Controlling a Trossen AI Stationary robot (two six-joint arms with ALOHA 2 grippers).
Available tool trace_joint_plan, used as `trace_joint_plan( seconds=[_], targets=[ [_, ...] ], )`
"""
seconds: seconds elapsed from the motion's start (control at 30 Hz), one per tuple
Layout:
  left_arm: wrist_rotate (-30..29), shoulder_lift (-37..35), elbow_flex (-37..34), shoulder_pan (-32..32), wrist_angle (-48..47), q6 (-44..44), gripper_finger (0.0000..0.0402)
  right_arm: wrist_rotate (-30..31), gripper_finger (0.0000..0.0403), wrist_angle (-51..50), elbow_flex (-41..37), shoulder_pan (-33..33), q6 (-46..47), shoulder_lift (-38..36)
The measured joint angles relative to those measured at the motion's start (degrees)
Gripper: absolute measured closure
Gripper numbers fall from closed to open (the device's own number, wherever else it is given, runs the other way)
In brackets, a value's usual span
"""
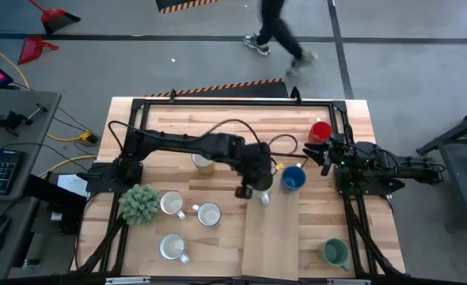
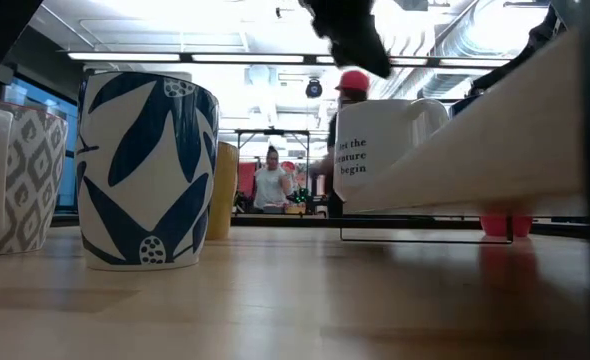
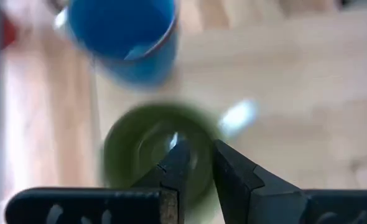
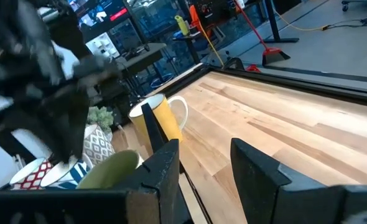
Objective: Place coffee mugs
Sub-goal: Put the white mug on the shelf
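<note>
**Green mug at the left gripper**

The green mug (image 3: pixel 155 152) sits mid-table, just beside the blue mug (image 1: pixel 293 179). The left gripper (image 3: pixel 199 163) is over its rim, fingers a little apart, holding nothing I can tell. The right gripper (image 4: pixel 205 155) waits open near the red mug (image 1: pixel 321 131). Mugs are hard, smooth and breakable, so pinch the rim gently.

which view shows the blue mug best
The high view: the blue mug shows whole from above, beside the left claw at mid-table. The left wrist view shows it only blurred and cut off at the frame edge. I cannot pick it out in the low or right wrist views.
</note>
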Motion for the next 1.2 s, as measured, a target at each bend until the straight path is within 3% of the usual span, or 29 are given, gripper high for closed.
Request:
trace_joint_plan(
  seconds=[0.17,0.33,0.67,0.9,1.2],
  targets=[
    [-1.6,-1.3,3.6,1.0,-10.7,1.2,0.0343,-0.9,0.0277,-0.2,0.0,0.0,0.0,0.0],
    [-1.6,-2.1,1.0,2.0,-17.3,-0.7,0.0343,-1.1,0.0277,-0.2,0.0,0.0,0.0,-0.1],
    [-1.6,-2.0,-9.9,2.2,-11.0,-4.8,0.0343,-1.1,0.0277,-0.2,0.0,0.0,0.0,0.0],
    [-1.2,-2.0,-10.4,2.1,-3.4,-6.6,0.0343,-1.1,0.0277,0.0,0.0,0.0,0.0,0.0],
    [3.9,-2.0,-10.4,0.4,-3.0,-7.2,0.0343,-1.1,0.0277,0.1,0.0,0.0,0.0,0.0]
  ],
)
